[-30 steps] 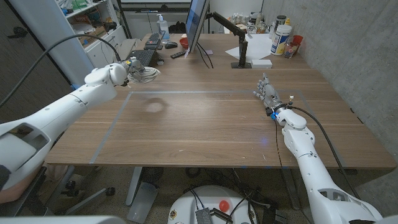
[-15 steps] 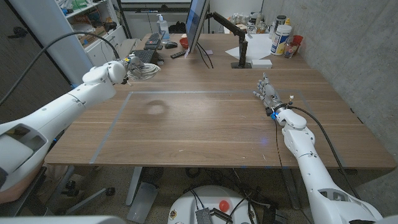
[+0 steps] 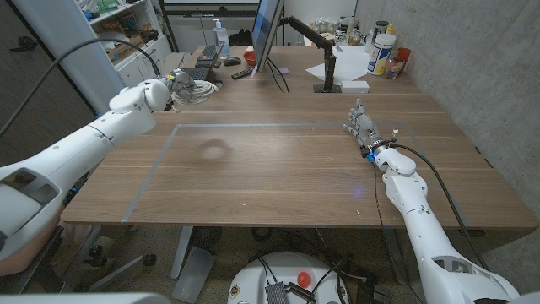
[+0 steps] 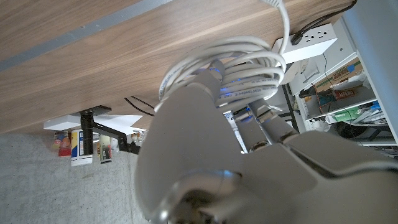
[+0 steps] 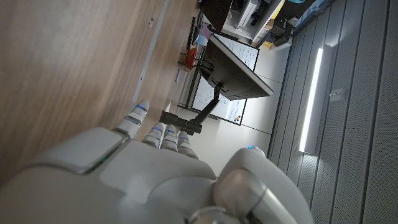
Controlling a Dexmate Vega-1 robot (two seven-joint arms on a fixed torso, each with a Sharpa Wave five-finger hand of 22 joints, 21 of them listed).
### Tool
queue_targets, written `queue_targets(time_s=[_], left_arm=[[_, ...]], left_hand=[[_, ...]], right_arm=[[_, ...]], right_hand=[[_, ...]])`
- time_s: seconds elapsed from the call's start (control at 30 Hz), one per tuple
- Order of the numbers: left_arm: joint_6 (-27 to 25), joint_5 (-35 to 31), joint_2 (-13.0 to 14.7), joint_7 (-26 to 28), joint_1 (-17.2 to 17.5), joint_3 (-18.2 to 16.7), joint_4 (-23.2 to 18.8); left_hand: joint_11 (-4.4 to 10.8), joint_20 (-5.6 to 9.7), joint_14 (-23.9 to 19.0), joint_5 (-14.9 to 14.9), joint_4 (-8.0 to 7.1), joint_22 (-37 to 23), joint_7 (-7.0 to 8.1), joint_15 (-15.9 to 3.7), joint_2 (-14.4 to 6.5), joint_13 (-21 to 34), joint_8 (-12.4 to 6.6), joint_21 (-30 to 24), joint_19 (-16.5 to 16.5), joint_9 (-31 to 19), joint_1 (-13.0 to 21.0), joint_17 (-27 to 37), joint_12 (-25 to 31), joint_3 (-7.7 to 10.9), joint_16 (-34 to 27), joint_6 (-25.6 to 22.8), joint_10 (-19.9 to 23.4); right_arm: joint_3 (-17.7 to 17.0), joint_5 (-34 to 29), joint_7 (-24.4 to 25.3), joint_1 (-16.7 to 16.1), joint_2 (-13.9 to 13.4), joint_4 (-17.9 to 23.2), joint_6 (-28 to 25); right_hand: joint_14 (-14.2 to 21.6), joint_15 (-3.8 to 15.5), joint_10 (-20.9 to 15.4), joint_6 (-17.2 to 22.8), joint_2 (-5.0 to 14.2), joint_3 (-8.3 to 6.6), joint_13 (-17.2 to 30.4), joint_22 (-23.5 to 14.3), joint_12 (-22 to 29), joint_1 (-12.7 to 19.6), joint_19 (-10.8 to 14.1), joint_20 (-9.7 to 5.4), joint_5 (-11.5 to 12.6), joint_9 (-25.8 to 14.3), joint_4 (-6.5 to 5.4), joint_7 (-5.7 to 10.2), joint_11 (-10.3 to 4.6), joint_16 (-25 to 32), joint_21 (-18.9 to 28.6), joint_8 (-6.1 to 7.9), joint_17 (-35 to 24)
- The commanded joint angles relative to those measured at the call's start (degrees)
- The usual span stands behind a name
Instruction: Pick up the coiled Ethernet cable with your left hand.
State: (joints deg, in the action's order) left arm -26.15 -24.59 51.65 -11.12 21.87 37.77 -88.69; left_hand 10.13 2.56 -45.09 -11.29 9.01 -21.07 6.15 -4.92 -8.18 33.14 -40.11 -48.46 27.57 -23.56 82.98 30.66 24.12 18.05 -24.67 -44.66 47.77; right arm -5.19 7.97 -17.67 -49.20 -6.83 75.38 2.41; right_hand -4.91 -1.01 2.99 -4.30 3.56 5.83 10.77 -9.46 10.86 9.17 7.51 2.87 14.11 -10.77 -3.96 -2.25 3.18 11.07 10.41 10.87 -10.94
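The coiled Ethernet cable (image 3: 197,90) is a bundle of white loops held up off the table at the far left by my left hand (image 3: 172,89). In the left wrist view the fingers (image 4: 261,118) wrap through the cable (image 4: 249,68), and one loose end runs away toward the table. My right hand (image 3: 363,128) is held above the table at the right, fingers together and extended, holding nothing; its back (image 5: 124,174) shows in the right wrist view.
A monitor (image 3: 267,34) stands at the far middle with a keyboard (image 3: 199,74) and remote to its left. A black arm stand (image 3: 325,59), white papers and bottles (image 3: 381,52) sit at the far right. Tape lines (image 3: 160,156) mark the wooden table (image 3: 278,169).
My left hand has lifted the cable a little higher. The right hand has not moved.
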Motion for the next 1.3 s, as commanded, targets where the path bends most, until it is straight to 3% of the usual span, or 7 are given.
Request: queue_targets(time_s=[0.03,1.3], left_arm=[[-0.83,-0.41,0.82,-1.04,-0.22,-0.53,-1.98],[-3.26,1.71,2.09,-1.30,0.69,-2.78,-6.02]], left_hand=[[0.01,1.97,-0.70,-0.43,-0.01,0.10,0.33,-8.58,-1.12,0.11,-0.31,-0.74,-0.24,0.00,0.59,1.00,-0.33,-0.18,0.10,-1.42,0.19],[0.14,1.88,-1.49,-0.63,0.07,1.41,0.31,-8.59,-0.98,0.33,-0.62,-3.35,-0.96,0.62,0.61,1.55,-0.70,-0.45,0.42,-1.41,0.79]], right_arm=[[0.11,0.08,-0.22,0.11,-0.05,-0.10,-0.16],[0.00,0.26,-0.50,0.03,0.00,-0.12,0.12]], right_hand=[[-0.30,-0.15,0.48,-0.16,0.39,0.33,0.15,-0.21,0.37,0.22,0.15,0.29,-0.26,-0.10,0.14,-0.18,0.26,0.29,0.30,0.33,-0.17],[-0.30,-0.10,0.42,-0.02,0.63,0.54,0.15,-0.22,0.40,-0.26,0.15,0.28,-0.26,-0.11,-0.23,-0.16,0.26,0.35,0.32,0.39,-0.26]])
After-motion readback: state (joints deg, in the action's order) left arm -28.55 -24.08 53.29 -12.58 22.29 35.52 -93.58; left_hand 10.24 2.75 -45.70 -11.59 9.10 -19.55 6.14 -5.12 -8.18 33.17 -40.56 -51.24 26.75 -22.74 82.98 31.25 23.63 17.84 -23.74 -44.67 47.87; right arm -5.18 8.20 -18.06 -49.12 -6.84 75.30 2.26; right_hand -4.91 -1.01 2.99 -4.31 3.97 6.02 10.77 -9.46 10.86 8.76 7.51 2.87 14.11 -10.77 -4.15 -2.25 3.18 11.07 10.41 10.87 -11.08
